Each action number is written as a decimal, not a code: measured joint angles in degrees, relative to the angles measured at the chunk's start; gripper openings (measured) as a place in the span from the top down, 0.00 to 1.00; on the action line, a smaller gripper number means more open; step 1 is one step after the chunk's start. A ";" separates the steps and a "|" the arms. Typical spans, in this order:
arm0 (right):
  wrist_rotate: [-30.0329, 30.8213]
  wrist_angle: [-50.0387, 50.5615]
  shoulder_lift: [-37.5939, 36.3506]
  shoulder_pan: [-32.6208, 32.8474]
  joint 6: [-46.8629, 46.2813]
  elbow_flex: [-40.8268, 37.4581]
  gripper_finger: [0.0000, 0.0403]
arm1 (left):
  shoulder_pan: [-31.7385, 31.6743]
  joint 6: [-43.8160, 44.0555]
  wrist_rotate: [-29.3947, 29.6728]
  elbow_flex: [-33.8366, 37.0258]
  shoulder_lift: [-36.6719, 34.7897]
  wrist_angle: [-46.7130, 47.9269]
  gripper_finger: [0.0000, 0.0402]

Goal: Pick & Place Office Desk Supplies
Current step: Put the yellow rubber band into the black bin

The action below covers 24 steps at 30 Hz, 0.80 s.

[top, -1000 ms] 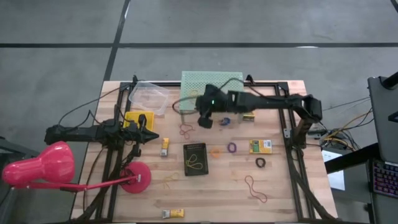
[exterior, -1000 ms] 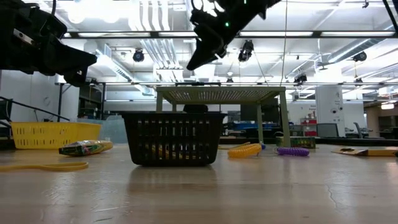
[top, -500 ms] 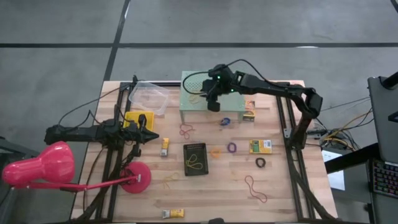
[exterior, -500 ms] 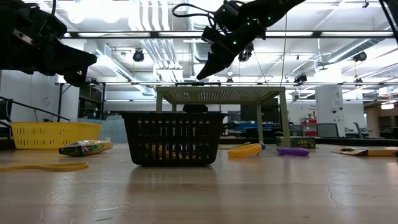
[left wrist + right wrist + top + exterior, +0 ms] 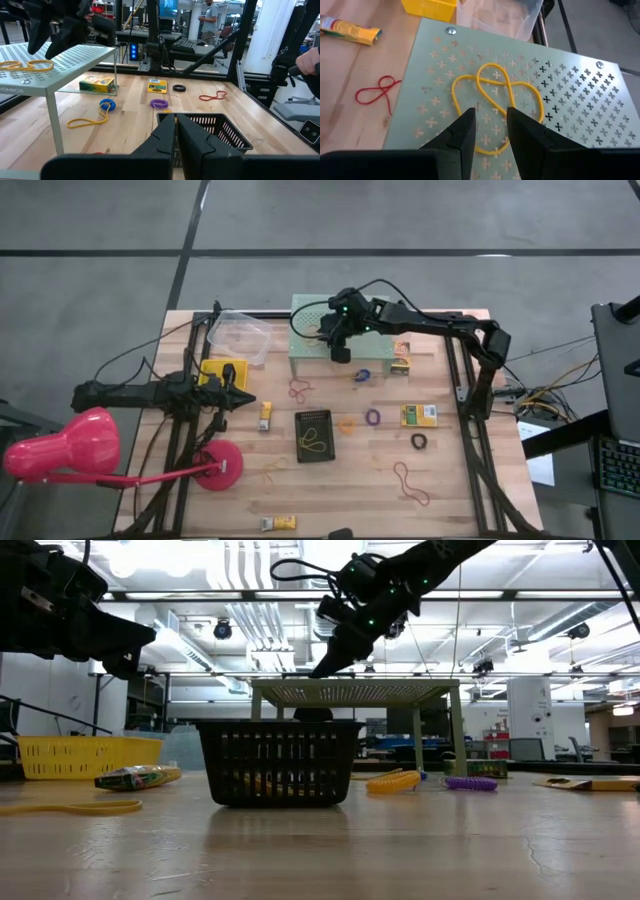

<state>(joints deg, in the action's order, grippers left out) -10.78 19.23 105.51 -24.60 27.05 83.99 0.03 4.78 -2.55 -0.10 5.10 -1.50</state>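
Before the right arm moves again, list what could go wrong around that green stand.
1. The yellow rubber band lies loose on the perforated green stand, right under the open right gripper; a finger could snag it on leaving.
2. Dragged sideways, the band might slip off the stand's edge.
3. The left gripper waits shut near the black basket, so no clash looks likely.

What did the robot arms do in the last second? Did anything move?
The right gripper shifted a little from the green stand's front edge to above the stand, now hovering open over the yellow rubber band lying there. The left gripper stayed shut and still, and the table things didn't move.
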 joint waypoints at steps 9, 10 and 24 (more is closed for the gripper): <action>-2.55 -0.11 0.02 0.02 -1.40 0.00 0.73 | 0.00 0.01 0.00 0.00 0.00 -0.02 0.94; -2.98 -0.12 0.16 0.02 -1.41 0.00 0.73 | 0.00 0.00 0.00 -0.02 0.00 0.00 0.94; -3.35 -0.14 1.44 -0.04 -1.81 -0.24 0.73 | 0.00 0.01 0.00 -0.01 0.00 -0.01 0.94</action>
<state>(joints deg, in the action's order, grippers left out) -14.13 19.09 106.96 -24.64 25.23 83.74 0.03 4.79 -2.55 -0.11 5.10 -1.51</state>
